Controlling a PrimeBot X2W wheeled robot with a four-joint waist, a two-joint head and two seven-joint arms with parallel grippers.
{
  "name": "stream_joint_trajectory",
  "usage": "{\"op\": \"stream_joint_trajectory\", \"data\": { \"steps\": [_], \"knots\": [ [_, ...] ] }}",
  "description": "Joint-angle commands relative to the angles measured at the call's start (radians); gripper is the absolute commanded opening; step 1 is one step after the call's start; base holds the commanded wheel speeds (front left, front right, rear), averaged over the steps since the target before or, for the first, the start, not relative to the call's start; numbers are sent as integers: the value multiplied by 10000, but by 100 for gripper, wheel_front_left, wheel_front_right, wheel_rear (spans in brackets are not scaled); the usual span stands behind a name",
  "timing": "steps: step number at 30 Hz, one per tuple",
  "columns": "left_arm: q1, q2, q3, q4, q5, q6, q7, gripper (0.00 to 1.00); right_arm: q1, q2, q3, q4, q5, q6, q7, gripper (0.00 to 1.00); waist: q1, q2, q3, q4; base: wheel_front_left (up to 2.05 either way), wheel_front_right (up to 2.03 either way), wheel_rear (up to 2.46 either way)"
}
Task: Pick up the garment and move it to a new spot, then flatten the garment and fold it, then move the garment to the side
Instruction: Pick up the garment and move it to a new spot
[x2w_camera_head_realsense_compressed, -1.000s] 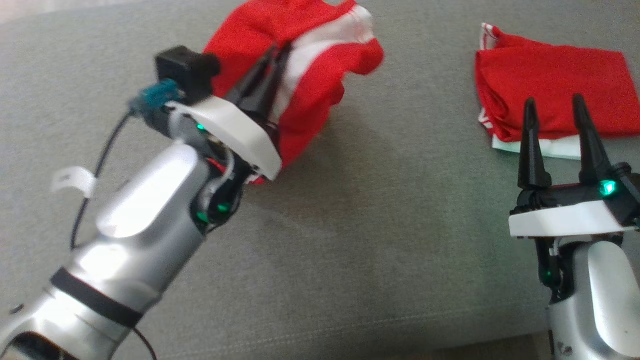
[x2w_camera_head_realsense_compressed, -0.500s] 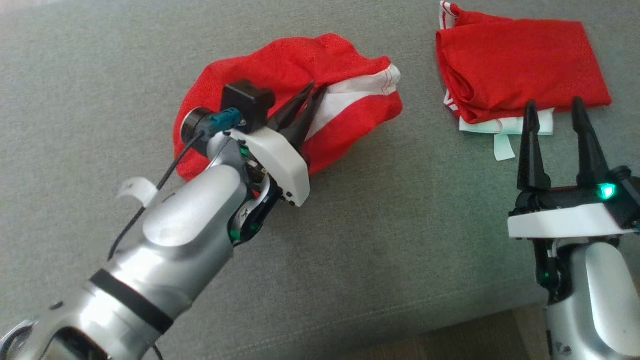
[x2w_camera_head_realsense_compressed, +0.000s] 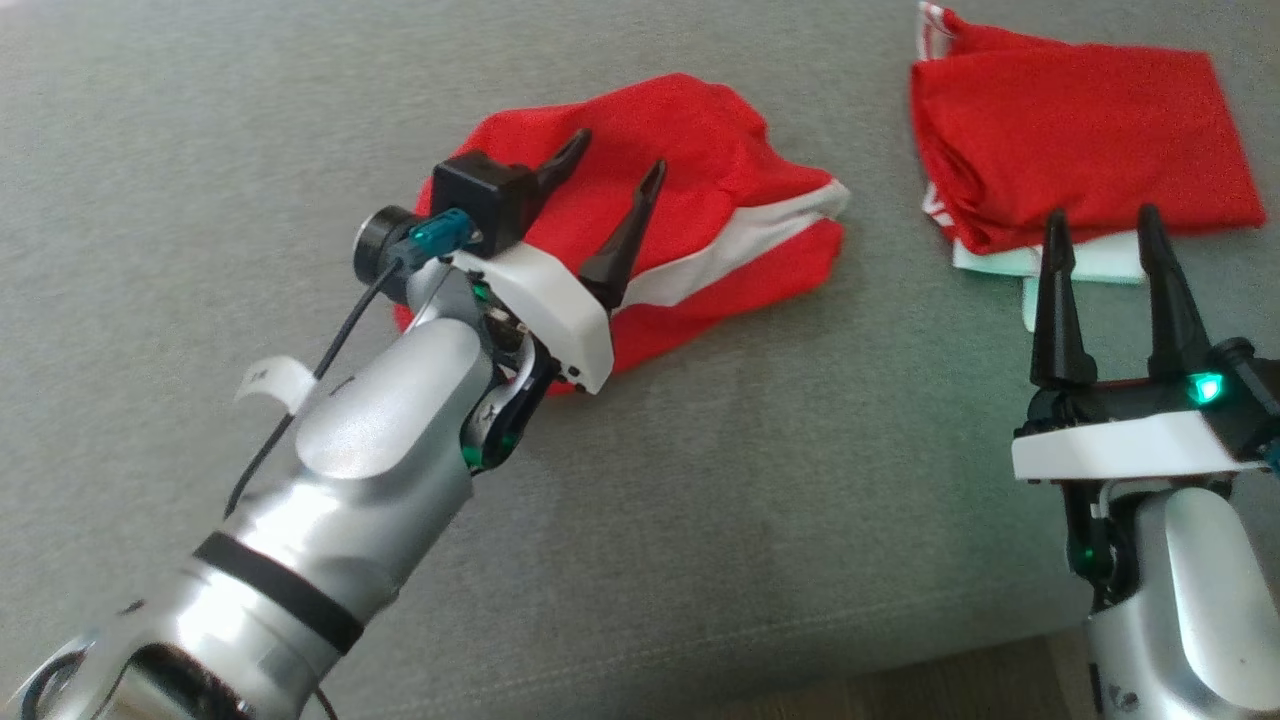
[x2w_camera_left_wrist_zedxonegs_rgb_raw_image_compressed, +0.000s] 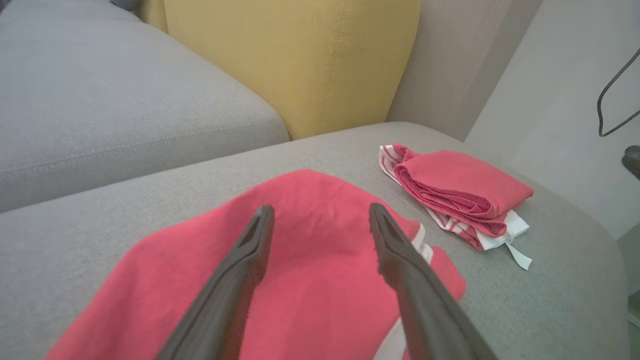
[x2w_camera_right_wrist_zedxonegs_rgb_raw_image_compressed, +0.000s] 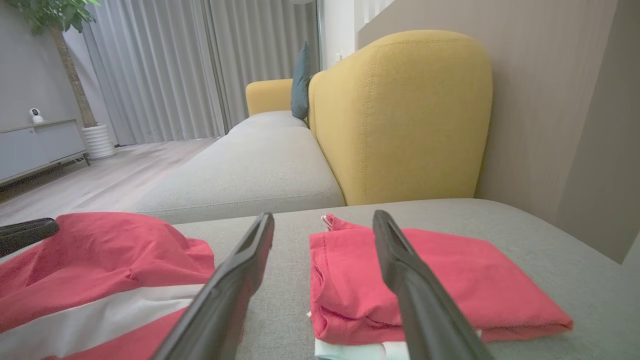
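Over the crumpled red garment, the left gripper hangs with jaws spread, gripping nothing. The right gripper is likewise spread and empty, near a folded red pile. The garment lies mid-cushion on the grey sofa seat. Soft, light and limp, it should pinch best at the white-striped edge. No writing is legible.

We see the garment, red with a white band across it, lying in a loose, rumpled heap, not folded, to the left of the folded red pile and clear of it.
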Motion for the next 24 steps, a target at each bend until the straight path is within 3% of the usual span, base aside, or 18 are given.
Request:
{"op": "stream_joint_trajectory", "data": {
  "steps": [1, 17, 24],
  "knots": [
    [-178, 208, 491, -413, 226, 23, -114, 100, -162, -20, 186, -281, -57, 35, -77, 100, 0, 0, -118, 273, 0, 0, 0],
    [3067, 952, 3868, -3482, 1408, 609, -121, 100, 196, -20, 75, -231, -457, 35, 349, 100, 0, 0, -986, 2076, 0, 0, 0],
    [4618, 798, 5221, -4384, 1835, 561, -121, 100, 424, -20, 148, -258, -480, 35, 476, 100, 0, 0, -1189, 2523, 0, 0, 0]
  ]
}}
